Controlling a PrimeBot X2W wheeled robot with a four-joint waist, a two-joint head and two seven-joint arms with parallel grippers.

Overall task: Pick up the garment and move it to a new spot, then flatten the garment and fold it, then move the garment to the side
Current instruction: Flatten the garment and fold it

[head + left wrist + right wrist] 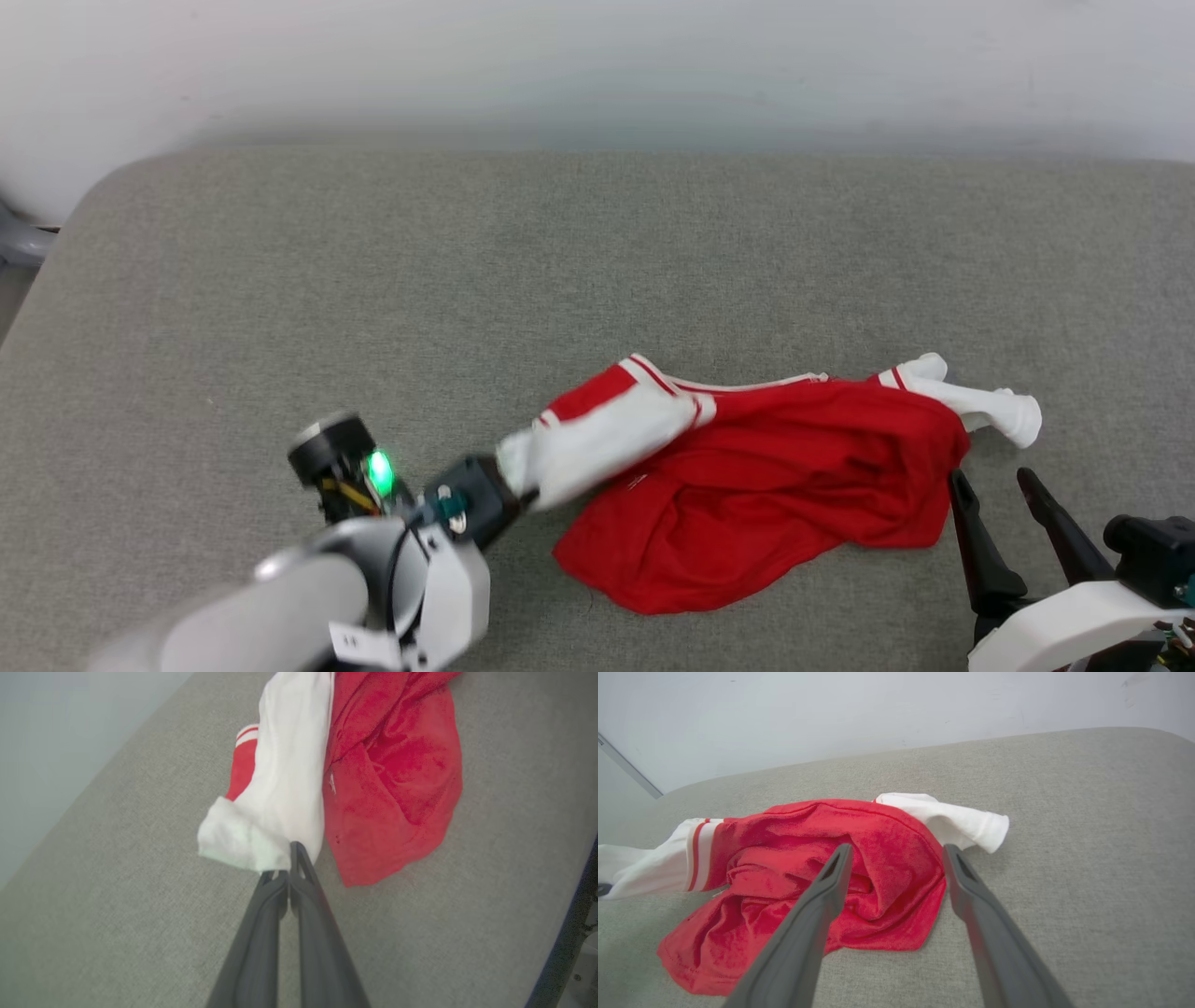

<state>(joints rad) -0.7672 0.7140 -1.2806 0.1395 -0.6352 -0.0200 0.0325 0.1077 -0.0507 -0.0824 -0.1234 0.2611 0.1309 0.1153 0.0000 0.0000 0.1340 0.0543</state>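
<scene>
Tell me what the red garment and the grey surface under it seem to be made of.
The garment: soft matte knit fabric, perhaps cotton jersey; it crumples in loose folds with a slightly fuzzy face. The surface: woven upholstery cloth, likely padded; fine flecked grey weave, rounded corners.

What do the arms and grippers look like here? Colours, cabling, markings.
The left gripper and right gripper each have two long, dark grey tapered fingers with a slot near the tip. Arm shells are white to pale grey. The left wrist has a round black module, a lit green light, yellow wiring, a teal fitting and a small white label, unreadable.
</scene>
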